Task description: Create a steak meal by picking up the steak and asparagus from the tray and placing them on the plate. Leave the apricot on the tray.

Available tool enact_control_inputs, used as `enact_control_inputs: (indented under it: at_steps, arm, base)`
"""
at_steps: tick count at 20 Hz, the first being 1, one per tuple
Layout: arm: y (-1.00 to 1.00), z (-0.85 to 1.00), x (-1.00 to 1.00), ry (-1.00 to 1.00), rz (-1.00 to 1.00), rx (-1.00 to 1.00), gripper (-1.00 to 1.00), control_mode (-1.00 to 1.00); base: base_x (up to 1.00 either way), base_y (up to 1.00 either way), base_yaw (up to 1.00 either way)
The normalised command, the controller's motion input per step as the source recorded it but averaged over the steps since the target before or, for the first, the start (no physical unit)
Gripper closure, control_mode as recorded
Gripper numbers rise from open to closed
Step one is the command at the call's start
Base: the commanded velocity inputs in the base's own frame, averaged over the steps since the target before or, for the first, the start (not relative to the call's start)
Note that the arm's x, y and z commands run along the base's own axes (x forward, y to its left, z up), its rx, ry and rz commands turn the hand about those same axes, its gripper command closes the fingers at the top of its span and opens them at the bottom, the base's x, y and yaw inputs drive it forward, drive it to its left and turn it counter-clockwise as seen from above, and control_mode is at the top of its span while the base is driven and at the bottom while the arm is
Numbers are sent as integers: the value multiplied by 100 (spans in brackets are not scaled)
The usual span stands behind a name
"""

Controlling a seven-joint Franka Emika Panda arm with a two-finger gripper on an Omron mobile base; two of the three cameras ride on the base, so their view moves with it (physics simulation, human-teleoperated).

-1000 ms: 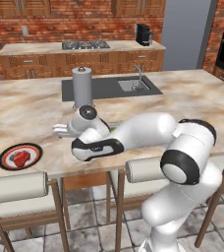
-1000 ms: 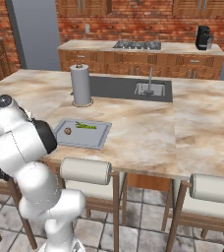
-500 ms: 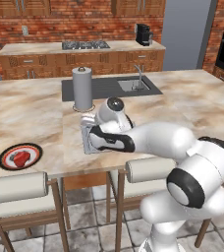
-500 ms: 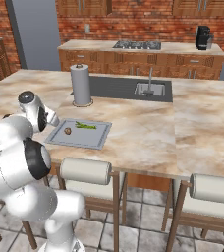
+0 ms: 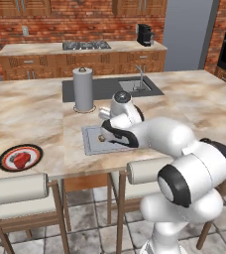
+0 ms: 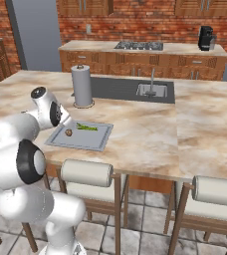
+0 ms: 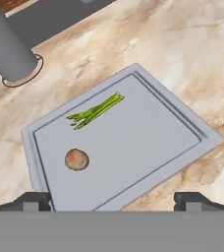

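Step in hand: fetching the thin green asparagus stalk (image 7: pixel 95 111).
Red steak chunk (image 5: pixel 21 160) lies on the round black-rimmed plate (image 5: pixel 6 152); gripper (image 7: pixel 112 201), fingers spread wide and empty, hovers over the flat grey tray (image 7: pixel 173 123); next, descend onto the stalk, clear of the brown apricot ball (image 7: pixel 76 160).

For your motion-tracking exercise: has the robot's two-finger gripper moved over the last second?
Yes. The gripper swung from near the round black-rimmed plate rightward to above the flat grey tray.

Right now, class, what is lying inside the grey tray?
Inside the tray lie the asparagus and the apricot, apart from each other. In the left base view the arm covers much of the tray; the hand view shows its floor almost whole.
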Motion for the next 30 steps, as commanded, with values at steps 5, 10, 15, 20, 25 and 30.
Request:
enact_control_inputs:
  at_steps: [5,10,15,20,25,30]
  arm:
    - [-37,-9,36,0,-34,1,-100,-100]
    - [-31,-18,36,0,-19,13,-100,-100]
    - [-10,-14,31,8,-3,26,-100,-100]
    - [0,-9,17,11,0,15,-100,-100]
    - [0,-9,29,1,0,5,-100,-100]
    - [0,-25,26,5,0,2,-100,-100]
  base:
    - [0,0,0]
    - [0,0,0]
    - [0,0,0]
    - [0,0,0]
    - [0,0,0]
    - [0,0,0]
